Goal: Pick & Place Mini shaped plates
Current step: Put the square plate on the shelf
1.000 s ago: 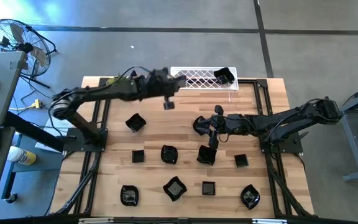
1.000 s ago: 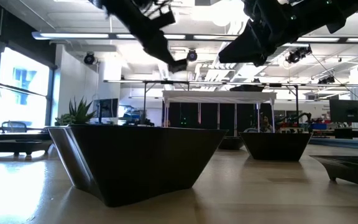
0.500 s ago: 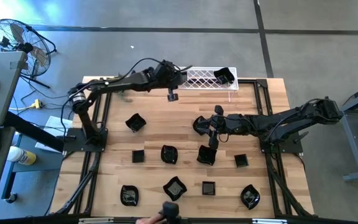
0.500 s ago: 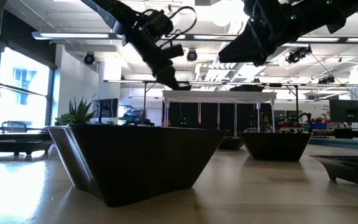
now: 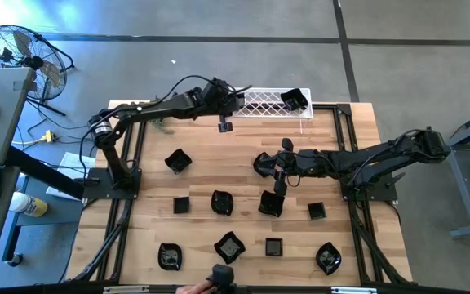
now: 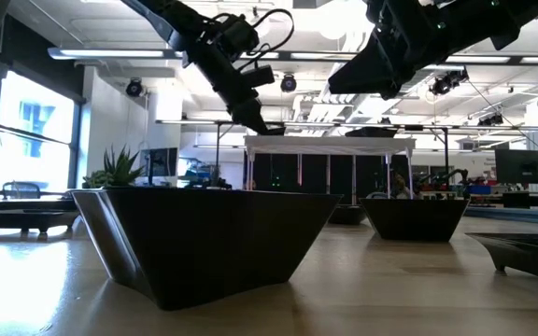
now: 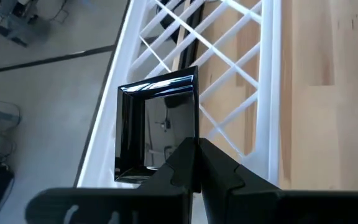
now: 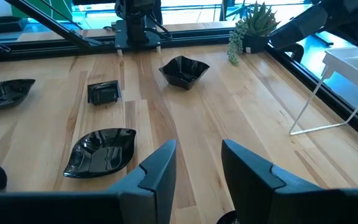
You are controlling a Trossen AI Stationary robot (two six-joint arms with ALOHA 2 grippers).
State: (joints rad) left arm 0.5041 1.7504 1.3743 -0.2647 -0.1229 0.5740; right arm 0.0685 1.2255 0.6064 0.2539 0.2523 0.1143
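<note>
My left gripper (image 5: 224, 121) hangs by the left end of the white wire rack (image 5: 261, 104), shut on a small black square plate (image 7: 157, 127). Another black plate (image 5: 294, 100) sits on the rack's right end. Several mini shaped plates lie flat on the wooden table, among them a wavy one (image 5: 178, 160), a square one (image 5: 181, 204) and a leaf-like one (image 5: 327, 257). My right gripper (image 5: 277, 167) hovers open over mid-table beside a plate (image 5: 263, 163), nothing between its fingers (image 8: 160, 171). My left gripper pinches one side wall of the square plate (image 7: 190, 144) between its two fingers, near a corner. The fingers slant down toward the rack's right end. The plate is lifted clear and tilted on edge, its hollow facing the wrist, over the rack's outer rail (image 7: 120, 68).
A small green plant (image 8: 250, 25) stands at the far left of the table. A large dark plate (image 6: 204, 243) fills the low view's foreground. A person's hand with a dark object (image 5: 219, 278) shows at the near edge. Bare wood lies between rack and plates.
My left gripper has carried the square plate toward the table's far edge and down, close to the rack's left end, then held still. It stays shut on the plate. My right arm has not moved.
</note>
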